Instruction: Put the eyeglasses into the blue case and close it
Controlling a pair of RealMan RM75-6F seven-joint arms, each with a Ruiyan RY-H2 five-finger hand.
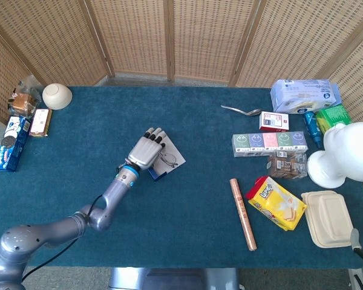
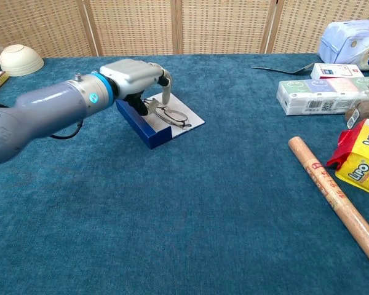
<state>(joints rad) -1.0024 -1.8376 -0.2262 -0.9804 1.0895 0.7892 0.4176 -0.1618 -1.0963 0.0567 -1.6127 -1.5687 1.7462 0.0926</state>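
The blue case [image 2: 146, 125] lies open at the table's left-centre, its pale inner side [image 2: 189, 117] flat on the cloth. The eyeglasses [image 2: 170, 114] lie on that pale inside, also seen from the head as eyeglasses [image 1: 169, 160] on the case [image 1: 156, 174]. My left hand [image 2: 135, 76] hovers over the case's left end, fingers hanging down and apart, holding nothing; from the head the left hand [image 1: 146, 150] covers the case's near-left part. Only a grey sliver at the head view's lower right edge [image 1: 356, 239] may belong to my right hand.
At the right stand a wooden roller [image 2: 335, 198], a yellow snack bag [image 2: 363, 158], a row of small boxes [image 2: 321, 96], a spoon [image 1: 241, 110], a tissue pack [image 1: 305, 94] and a white takeaway box [image 1: 329, 218]. A bowl [image 1: 57, 95] and snack packs [image 1: 13, 139] sit far left.
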